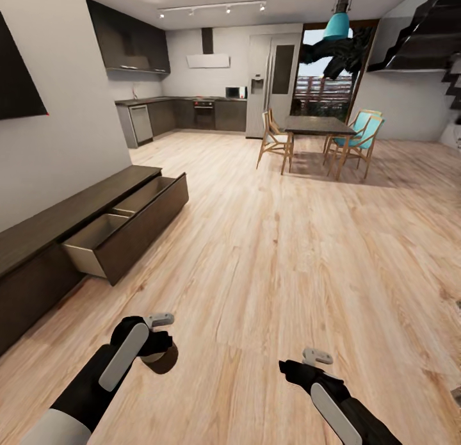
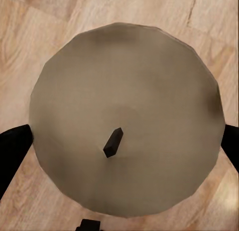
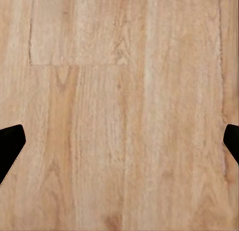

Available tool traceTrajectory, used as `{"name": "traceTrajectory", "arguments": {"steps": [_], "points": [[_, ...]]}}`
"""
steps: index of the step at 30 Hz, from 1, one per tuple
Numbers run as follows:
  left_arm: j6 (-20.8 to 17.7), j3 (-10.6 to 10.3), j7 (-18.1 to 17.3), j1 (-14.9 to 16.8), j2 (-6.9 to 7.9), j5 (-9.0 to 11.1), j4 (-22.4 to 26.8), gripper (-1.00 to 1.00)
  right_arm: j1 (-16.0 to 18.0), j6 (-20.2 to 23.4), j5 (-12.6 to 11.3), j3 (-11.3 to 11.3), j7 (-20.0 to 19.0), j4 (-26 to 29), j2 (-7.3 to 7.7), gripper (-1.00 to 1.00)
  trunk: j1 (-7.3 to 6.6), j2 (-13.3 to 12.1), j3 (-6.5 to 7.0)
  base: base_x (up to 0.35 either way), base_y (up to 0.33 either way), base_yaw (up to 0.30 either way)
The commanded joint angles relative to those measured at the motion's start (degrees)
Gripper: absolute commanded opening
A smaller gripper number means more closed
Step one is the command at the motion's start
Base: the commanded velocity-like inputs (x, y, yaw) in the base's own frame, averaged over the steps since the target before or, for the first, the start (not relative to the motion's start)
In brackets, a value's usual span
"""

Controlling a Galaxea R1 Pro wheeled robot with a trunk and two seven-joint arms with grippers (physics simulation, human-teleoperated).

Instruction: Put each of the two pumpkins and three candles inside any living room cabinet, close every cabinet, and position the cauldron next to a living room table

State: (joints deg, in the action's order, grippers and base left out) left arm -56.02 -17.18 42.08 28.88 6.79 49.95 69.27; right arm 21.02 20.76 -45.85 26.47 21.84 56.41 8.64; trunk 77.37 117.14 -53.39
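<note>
Candle (image 2: pixel 124 116) clamped between the left gripper (image 1: pixel 160 342) fingers.
Open cabinet (image 1: pixel 121 230) drawer lies ahead-left of it; right gripper (image 3: pixel 119 141) spread, empty.

Long dark cabinet (image 1: pixel 57 240) at left with one drawer open, left gripper (image 1: pixel 157 342) near, dining table (image 1: pixel 318 126) far right.

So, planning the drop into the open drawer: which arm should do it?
Left. Its gripper is shut on a candle, and the open drawer lies on that side. The right gripper is open over bare floor.
</note>
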Motion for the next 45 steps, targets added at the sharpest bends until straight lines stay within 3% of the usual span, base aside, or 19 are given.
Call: {"name": "traceTrajectory", "arguments": {"steps": [1,8,23,45], "points": [[-0.06,-0.14,0.57,0.04,0.07,0.50,0.08,-1.00,0.07,0.07,-0.42,0.25,0.32,0.10,0.10,1.00,0.03,0.02,0.00,0.324,0.000,-0.256],[-0.06,-0.14,0.62,0.04,0.07,0.50,0.08,-1.00,0.07,0.07,-0.38,0.25,-0.03,0.11,0.28,1.00,0.03,0.02,0.40,0.324,-0.049,-0.215],[-0.06,-0.33,0.61,0.04,0.07,0.50,0.08,-1.00,0.07,0.07,-0.38,0.25,0.04,0.11,0.19,1.00,0.03,0.02,0.54,0.324,-0.073,-0.012],[-0.06,-1.49,0.59,0.04,0.07,0.70,0.07,-1.00,0.07,-0.11,-0.38,0.25,-0.04,0.02,0.43,1.00,0.03,0.02,2.55,0.293,-0.083,-0.019]]}}
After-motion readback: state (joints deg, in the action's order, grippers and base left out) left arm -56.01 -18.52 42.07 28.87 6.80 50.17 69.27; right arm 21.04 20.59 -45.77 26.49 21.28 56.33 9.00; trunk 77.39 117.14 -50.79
